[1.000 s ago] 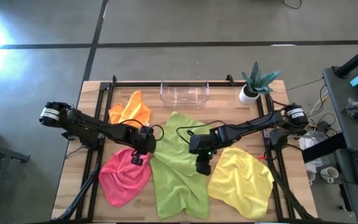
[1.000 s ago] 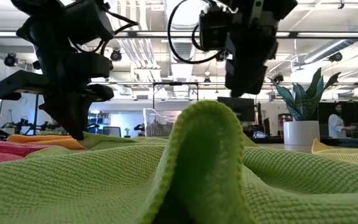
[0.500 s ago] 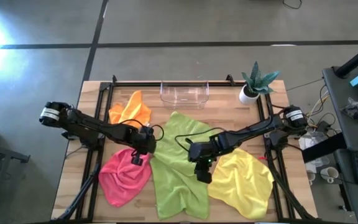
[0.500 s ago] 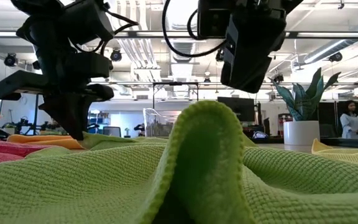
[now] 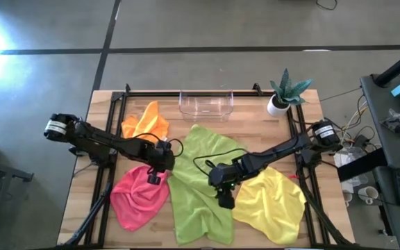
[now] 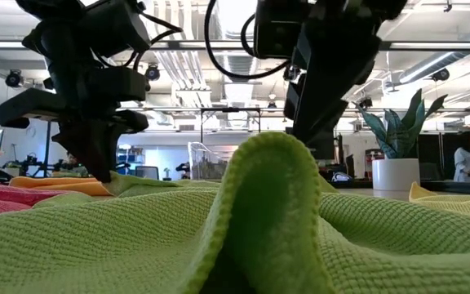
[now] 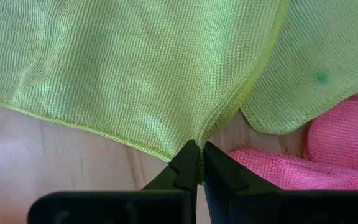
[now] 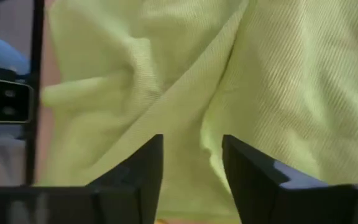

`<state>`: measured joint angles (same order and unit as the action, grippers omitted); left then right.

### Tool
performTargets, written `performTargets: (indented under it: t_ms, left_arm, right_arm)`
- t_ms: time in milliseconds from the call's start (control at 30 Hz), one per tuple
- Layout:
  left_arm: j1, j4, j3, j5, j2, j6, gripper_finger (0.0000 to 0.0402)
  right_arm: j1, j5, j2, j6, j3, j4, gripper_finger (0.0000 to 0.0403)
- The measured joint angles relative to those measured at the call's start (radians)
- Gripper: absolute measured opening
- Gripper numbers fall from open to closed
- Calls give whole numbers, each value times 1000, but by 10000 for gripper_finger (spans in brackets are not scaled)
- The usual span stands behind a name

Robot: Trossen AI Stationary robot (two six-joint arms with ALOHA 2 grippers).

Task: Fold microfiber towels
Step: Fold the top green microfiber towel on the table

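A lime green towel (image 5: 200, 187) lies crumpled down the table's middle, between a pink towel (image 5: 139, 198) on its left and a yellow towel (image 5: 271, 203) on its right. An orange towel (image 5: 144, 123) lies at the far left. My left gripper (image 5: 157, 173) is shut on the green towel's left edge. My right gripper (image 5: 224, 200) stands open over the green towel's right part, close to the yellow towel. Its fingers (image 8: 151, 168) stand either side of a raised fold (image 8: 213, 106); whether they touch the cloth I cannot tell. My left gripper pinches the green towel's left edge (image 7: 211, 127) between its two fingertips. The fingers come steeply from above. The cloth puckers toward the fingertips, and the rest of the towel lies on the table. Beside the pinch a second green edge (image 7: 260, 121) lies over the pink towel (image 7: 291, 171).
A clear plastic bin (image 5: 205, 104) stands at the far edge's middle, and a potted plant (image 5: 283, 94) at the far right. A black frame rail (image 5: 297, 132) runs along each side of the wooden table (image 5: 255, 132).
My right gripper has moved toward the table's near edge, sinking toward the green towel's right part. The left gripper and the towels have kept still.
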<state>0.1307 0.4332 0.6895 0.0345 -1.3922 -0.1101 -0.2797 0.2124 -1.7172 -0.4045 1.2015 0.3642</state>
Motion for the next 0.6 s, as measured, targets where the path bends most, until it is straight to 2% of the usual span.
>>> performTargets:
  t_ms: [167,600]
  left_arm:
    - [0,0,0,-2,0,1,0]
    - [0,-3,0,-3,0,2,0]
  right_arm:
    - [-9,-4,-6,39,-4,-3,177]
    - [-15,-15,-105,64,17,-4,169]
